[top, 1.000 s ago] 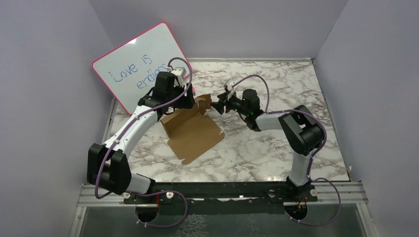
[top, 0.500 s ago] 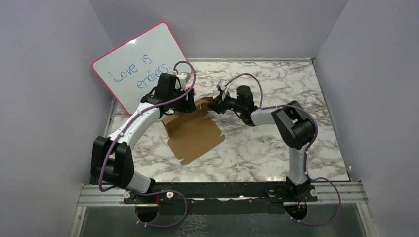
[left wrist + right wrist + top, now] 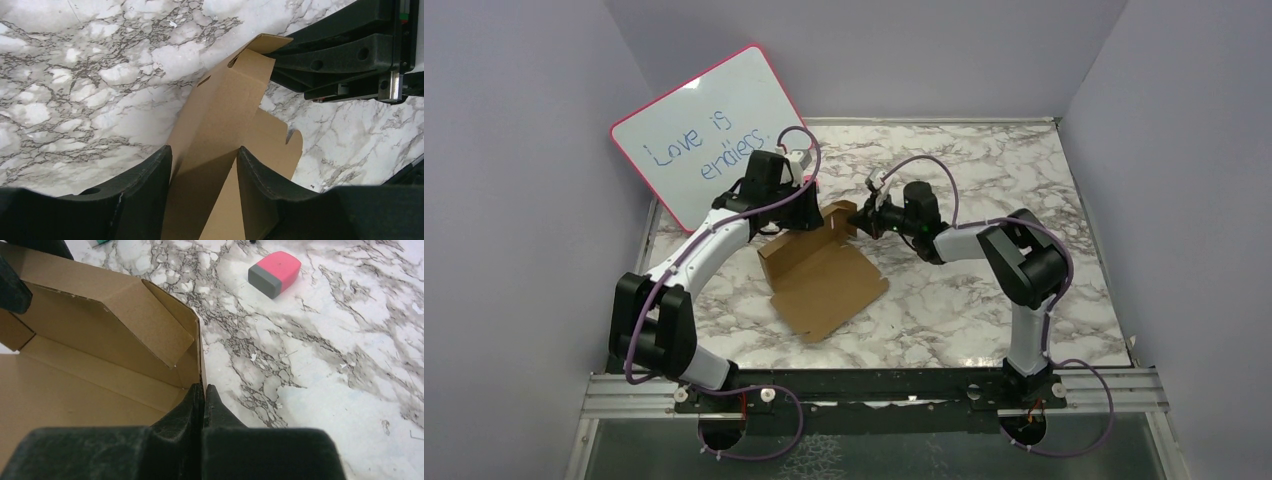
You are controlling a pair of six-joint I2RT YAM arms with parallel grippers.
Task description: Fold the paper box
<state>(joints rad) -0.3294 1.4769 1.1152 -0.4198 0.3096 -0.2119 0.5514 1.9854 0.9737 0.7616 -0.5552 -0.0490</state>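
Observation:
The paper box (image 3: 824, 285) is plain brown cardboard, half formed, lying mid-table with its far walls raised. My right gripper (image 3: 203, 389) is shut on the thin upright edge of the box's side wall (image 3: 197, 350), seen in the top view at the box's far right corner (image 3: 856, 215). My left gripper (image 3: 204, 150) straddles a raised flap (image 3: 225, 100) at the far left corner (image 3: 809, 215). Its jaws stand partly apart, and the flap leans against the left finger (image 3: 150, 180), with a gap showing by the right one.
A pink-rimmed whiteboard (image 3: 704, 130) with blue writing leans against the back left wall. A pink and grey eraser (image 3: 275, 272) lies on the marble beyond the box. Purple walls enclose the table (image 3: 988, 330) on three sides.
The right gripper moved onto the box's far right wall and shut on it. The left jaws narrowed around the flap. The box shifted slightly toward the near right.

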